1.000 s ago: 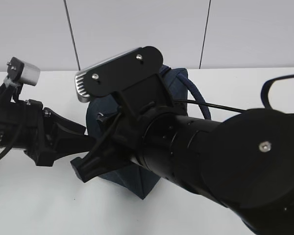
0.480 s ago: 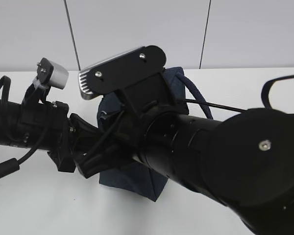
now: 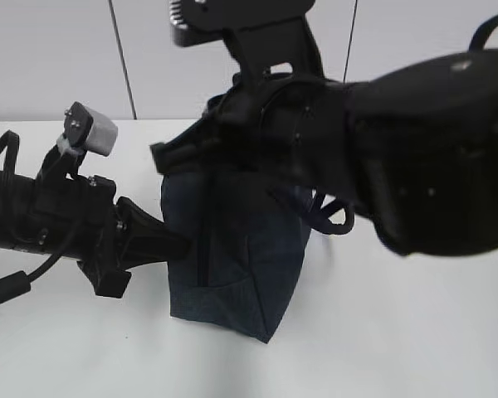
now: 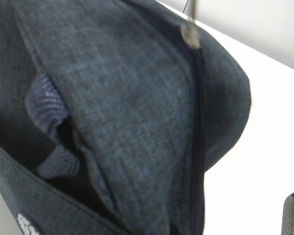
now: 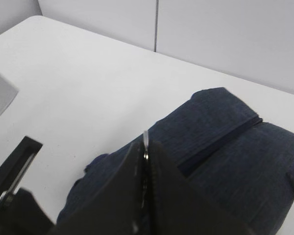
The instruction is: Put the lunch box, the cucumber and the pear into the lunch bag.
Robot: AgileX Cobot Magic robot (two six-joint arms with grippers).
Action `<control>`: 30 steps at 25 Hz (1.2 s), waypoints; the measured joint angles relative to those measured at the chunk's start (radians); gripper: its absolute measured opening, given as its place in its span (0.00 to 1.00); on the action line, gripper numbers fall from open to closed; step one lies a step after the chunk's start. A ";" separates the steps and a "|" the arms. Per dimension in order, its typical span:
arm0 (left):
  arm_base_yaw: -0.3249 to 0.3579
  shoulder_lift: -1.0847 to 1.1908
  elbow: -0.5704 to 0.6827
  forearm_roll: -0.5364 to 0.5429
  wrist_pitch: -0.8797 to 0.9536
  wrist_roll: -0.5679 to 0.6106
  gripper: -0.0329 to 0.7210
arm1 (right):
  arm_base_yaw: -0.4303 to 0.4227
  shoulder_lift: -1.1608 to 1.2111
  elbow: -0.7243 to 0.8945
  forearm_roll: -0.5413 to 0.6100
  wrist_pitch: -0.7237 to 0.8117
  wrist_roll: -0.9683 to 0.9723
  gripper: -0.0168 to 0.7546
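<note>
The dark navy lunch bag [image 3: 241,249] stands on the white table, pulled tall. My right gripper [image 3: 168,157] is above the bag's top left corner, shut on the metal ring pull [image 5: 145,142] of the zipper [image 5: 220,142]. My left gripper [image 3: 181,243] presses into the bag's left side, its jaws tapered together on the fabric. The left wrist view is filled with bag fabric [image 4: 127,98]; the zipper [image 4: 196,122] and the pull [image 4: 189,34] show there, but no fingers. The lunch box, the cucumber and the pear are out of view.
A padded loop handle [image 3: 332,220] hangs at the bag's right side, and another shows in the left wrist view [image 4: 46,98]. The white table [image 3: 398,332] spreads around the bag, with a grey panelled wall [image 3: 58,58] behind. My right arm covers the upper right of the exterior view.
My right arm has risen, drawing the bag's top up so the bag stands taller. My left gripper moved right to the bag's side and has stayed there.
</note>
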 joint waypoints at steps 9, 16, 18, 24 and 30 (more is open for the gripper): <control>0.000 0.000 0.026 -0.001 -0.005 -0.008 0.03 | -0.419 0.065 -0.079 0.140 0.398 -0.060 0.03; 0.000 0.000 0.053 -0.042 -0.020 -0.036 0.03 | -0.636 0.297 -0.215 0.128 0.621 -0.062 0.03; 0.000 0.000 0.054 -0.045 -0.028 -0.050 0.03 | -0.670 0.366 -0.242 0.126 0.652 -0.062 0.03; -0.002 -0.009 0.057 -0.058 -0.069 -0.073 0.03 | -0.736 0.519 -0.259 0.125 0.755 -0.017 0.03; -0.002 -0.010 0.060 -0.070 -0.083 -0.099 0.04 | -0.750 0.548 -0.264 0.097 0.810 0.000 0.05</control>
